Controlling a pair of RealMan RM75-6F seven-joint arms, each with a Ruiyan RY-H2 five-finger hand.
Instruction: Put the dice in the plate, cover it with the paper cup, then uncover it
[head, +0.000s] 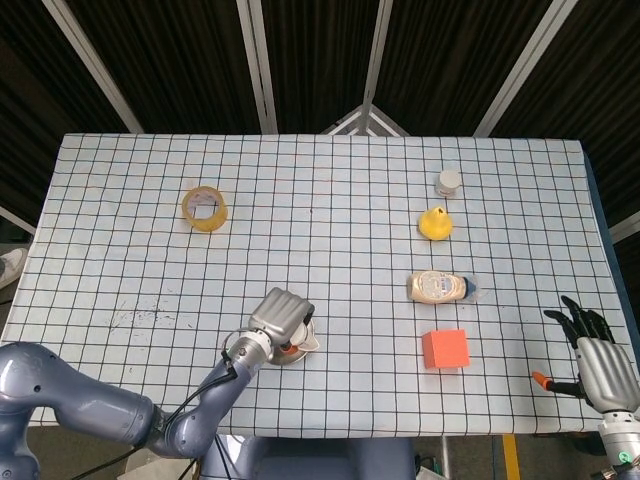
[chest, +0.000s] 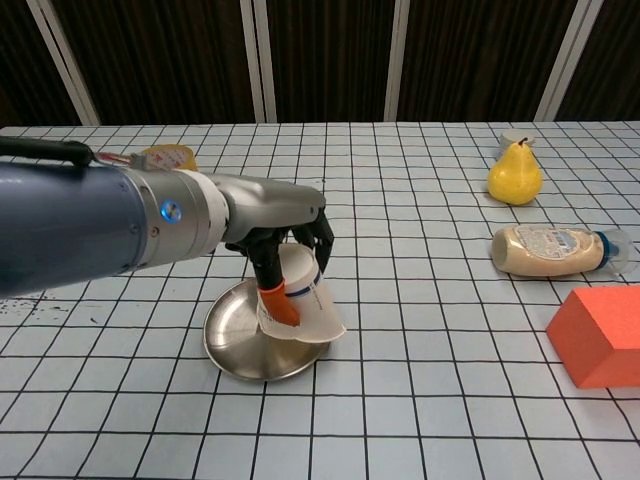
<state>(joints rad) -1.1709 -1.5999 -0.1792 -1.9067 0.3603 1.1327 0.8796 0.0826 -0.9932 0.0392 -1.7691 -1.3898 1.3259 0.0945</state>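
- The upside-down paper cup (chest: 300, 300) is gripped by the left hand (chest: 285, 250), tilted over the right edge of the steel plate (chest: 235, 345).
- The dice can't be seen.
- The right hand (head: 598, 360) is kept at the table's near right edge, fingers spread, nothing held.
- An orange block (chest: 600, 335), mayo bottle (chest: 550, 250) and pear (chest: 515, 172) are to the right of the plate.

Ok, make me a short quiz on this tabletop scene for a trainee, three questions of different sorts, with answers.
1. True or false: the left hand holds the paper cup upside down.
2. Which lies nearest the orange block: A the pear, B the sauce bottle, C the tape roll?
3. Fill in: the cup's rim overhangs the ____ edge of the plate in the chest view.

Key: 1 true; 2 B; 3 right.
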